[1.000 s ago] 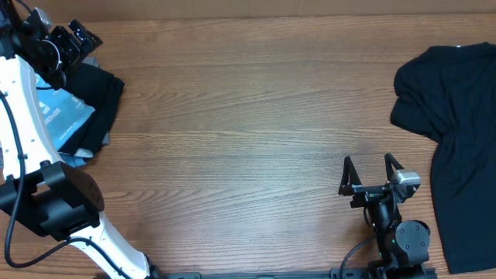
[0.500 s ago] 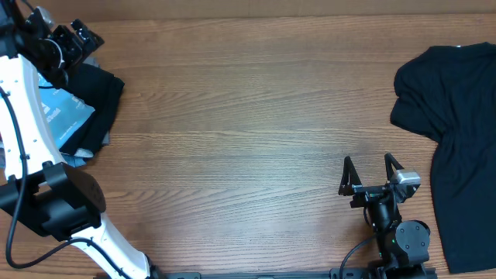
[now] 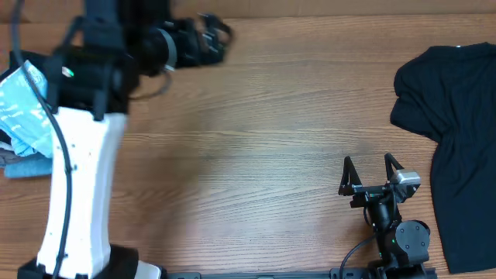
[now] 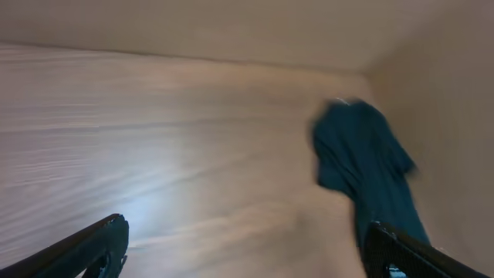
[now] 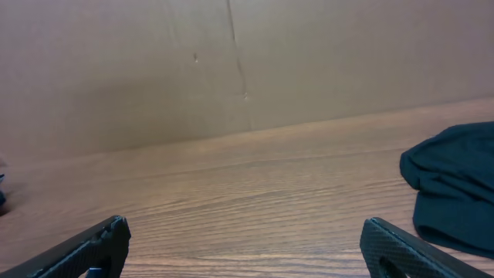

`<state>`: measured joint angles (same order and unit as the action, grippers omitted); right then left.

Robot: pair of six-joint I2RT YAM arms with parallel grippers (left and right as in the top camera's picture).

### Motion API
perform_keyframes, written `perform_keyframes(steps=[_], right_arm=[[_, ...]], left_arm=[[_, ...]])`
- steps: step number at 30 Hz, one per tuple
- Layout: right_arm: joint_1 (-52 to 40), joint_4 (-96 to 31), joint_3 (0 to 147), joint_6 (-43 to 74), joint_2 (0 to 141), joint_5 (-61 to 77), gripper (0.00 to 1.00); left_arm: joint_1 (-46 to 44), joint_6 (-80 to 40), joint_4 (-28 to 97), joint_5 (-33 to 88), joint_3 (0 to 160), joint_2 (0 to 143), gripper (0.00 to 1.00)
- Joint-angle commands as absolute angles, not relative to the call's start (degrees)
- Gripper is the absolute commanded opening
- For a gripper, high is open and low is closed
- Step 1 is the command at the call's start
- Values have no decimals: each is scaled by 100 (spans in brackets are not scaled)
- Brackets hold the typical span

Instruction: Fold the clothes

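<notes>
The clothes, a light sky-blue T-shirt (image 3: 22, 108) with white print, lie at the table's far left edge, partly hidden behind my left arm. My left gripper (image 3: 214, 36) is blurred over the back of the table, well to the right of the T-shirt. In the left wrist view its fingers (image 4: 96, 247) stand wide apart over bare wood, so it is open and empty (image 4: 247, 251). My right gripper (image 3: 372, 166) rests open near the front right; it also has nothing between its fingers (image 5: 247, 247).
A plain black shirt (image 3: 457, 132) lies spread at the right edge, seen too in the left wrist view (image 4: 363, 162) and the right wrist view (image 5: 455, 193). Dull-blue and grey folded fabric (image 3: 27, 166) lies under the T-shirt. A cardboard wall (image 5: 231, 62) stands behind the table.
My left arm has swung quickly from the far-left corner over the garment stack to the right along the back edge. The right arm has not moved.
</notes>
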<state>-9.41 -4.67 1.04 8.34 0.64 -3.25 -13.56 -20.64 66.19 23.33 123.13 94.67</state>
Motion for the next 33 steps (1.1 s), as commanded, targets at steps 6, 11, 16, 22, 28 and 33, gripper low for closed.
perform_keyframes(steps=[6, 11, 16, 22, 28, 33], right_arm=[[-926, -445, 45, 858, 23, -381, 100], [-926, -445, 45, 858, 23, -379, 100], [-926, -445, 45, 858, 23, -379, 100], [-926, -445, 45, 858, 23, -379, 100], [-926, -445, 45, 858, 23, -379, 100], [-926, -445, 45, 858, 23, -379, 100]], left_arm=[[-3186, -2058, 7107, 1437, 12348, 8615, 100], [-3234, -2060, 7747, 1369, 12134, 8285, 100], [-3216, -2235, 7185, 902, 10669, 7387, 100], [-3164, -2231, 5280, 679, 8049, 5924, 100], [-2650, -2233, 3201, 666, 5450, 4436, 100], [-2276, -2231, 1426, 663, 3514, 3374, 100]])
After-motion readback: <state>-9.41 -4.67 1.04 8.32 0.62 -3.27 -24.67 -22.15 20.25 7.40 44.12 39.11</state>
